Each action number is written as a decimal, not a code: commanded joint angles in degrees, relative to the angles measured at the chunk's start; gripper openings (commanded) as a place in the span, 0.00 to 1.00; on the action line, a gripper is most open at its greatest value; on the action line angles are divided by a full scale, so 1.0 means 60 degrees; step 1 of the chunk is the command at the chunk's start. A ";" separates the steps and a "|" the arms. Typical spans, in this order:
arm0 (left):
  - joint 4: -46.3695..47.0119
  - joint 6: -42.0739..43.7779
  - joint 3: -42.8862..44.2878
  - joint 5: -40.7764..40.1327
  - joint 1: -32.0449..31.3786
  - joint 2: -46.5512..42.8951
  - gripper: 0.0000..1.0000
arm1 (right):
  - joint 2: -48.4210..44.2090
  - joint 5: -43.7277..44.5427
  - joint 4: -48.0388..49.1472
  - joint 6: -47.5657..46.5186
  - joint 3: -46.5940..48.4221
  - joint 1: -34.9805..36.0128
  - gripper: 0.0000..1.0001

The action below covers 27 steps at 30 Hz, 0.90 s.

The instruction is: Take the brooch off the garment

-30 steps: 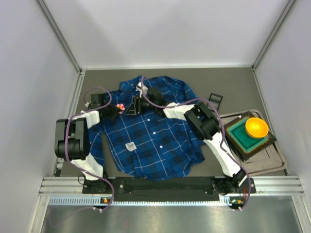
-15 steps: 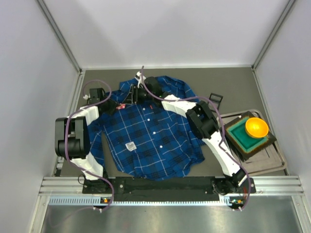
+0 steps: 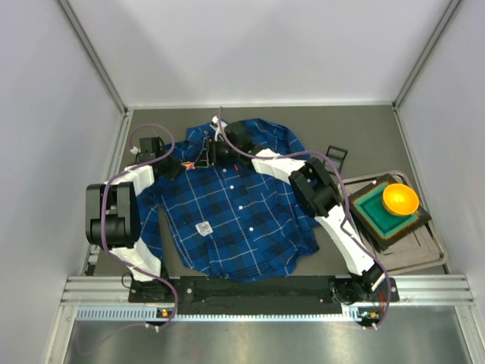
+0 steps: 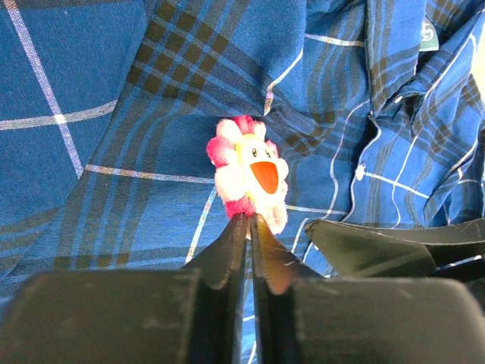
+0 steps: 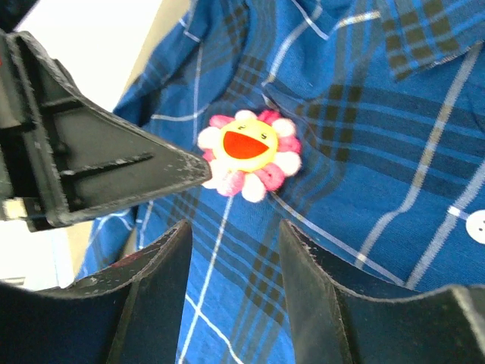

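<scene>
Blue plaid fills the middle of the top view: one garment (image 3: 235, 220), spread flat on the dark tabletop (image 3: 345, 129), with one brooch (image 4: 248, 176) pinned on its chest toward the upper left of the shirt, just below the collar. Two arms reach in — each bent over the cloth, their wrists meeting at that spot, one from the left and one from the right. Left end effector (image 4: 248, 218) sits low over the fabric, closed to a thin slit, its tips pinching the brooch's lower petals. Right end effector (image 5: 235, 231) hangs just beside the brooch with its fingers well parted, holding nothing and not touching it. The brooch is a fuzzy flower — pink and white petals, a few deep red, around a yellow face with a laughing orange-red mouth (it is tipped up on edge from the cloth). One white tag (image 3: 203, 227) lies lower on the shirt; one orange bowl (image 3: 400, 199) stands on a green tray (image 3: 375, 218) at the right edge.
</scene>
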 commanded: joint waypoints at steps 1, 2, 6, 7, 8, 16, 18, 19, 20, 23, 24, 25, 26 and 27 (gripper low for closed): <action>0.0126 0.0164 0.0102 0.0252 0.0002 -0.0077 0.03 | -0.0246 0.0574 -0.0841 -0.1633 0.0336 0.0061 0.50; 0.0082 0.0193 0.0117 0.0325 0.0001 -0.0092 0.00 | -0.0334 0.0837 -0.0915 -0.2115 0.0292 0.0047 0.50; 0.0008 0.0252 0.0161 0.0442 -0.0028 -0.0106 0.00 | -0.0540 0.0738 -0.1136 -0.2369 0.0057 0.0061 0.49; -0.0021 0.0252 0.0146 0.0457 -0.0042 -0.0107 0.00 | -0.0511 0.0665 -0.1107 -0.2325 0.0101 0.0047 0.49; -0.0036 0.0238 0.0132 0.0472 -0.0043 -0.0136 0.00 | -0.0453 0.0649 -0.1121 -0.2295 0.0145 0.0075 0.49; -0.0489 0.0164 0.0204 0.0486 -0.0159 -0.0502 0.00 | -0.0555 0.1206 -0.1223 -0.3437 0.0116 0.0251 0.46; -0.0664 0.0179 0.0278 0.0457 -0.0204 -0.0488 0.00 | -0.0657 0.1220 -0.1195 -0.3787 0.0072 0.0266 0.47; -0.0840 0.0193 0.0379 0.0457 -0.0233 -0.0473 0.00 | -0.0657 0.1177 -0.1180 -0.3891 0.0086 0.0295 0.47; -0.0885 0.0222 0.0424 0.0486 -0.0262 -0.0458 0.00 | -0.0686 0.0916 -0.1165 -0.4153 0.0072 0.0339 0.48; -0.1192 0.0237 0.0629 0.0457 -0.0292 -0.0429 0.00 | -0.0833 0.1088 -0.1077 -0.4579 -0.0074 0.0485 0.54; -0.1251 0.0252 0.0731 0.0443 -0.0321 -0.0429 0.00 | -0.0848 0.1147 -0.1063 -0.4609 -0.0089 0.0515 0.58; -0.1353 0.0267 0.0805 0.0414 -0.0321 -0.0414 0.00 | -0.0848 0.1191 -0.1077 -0.4610 -0.0075 0.0530 0.59; -0.1601 0.0296 0.0863 0.0297 -0.0335 -0.0414 0.00 | -0.0848 0.1191 -0.1063 -0.4581 -0.0075 0.0530 0.61; -0.1734 0.0311 0.0980 0.0195 -0.0321 -0.0414 0.00 | -0.0848 0.1162 -0.1063 -0.4566 -0.0075 0.0544 0.63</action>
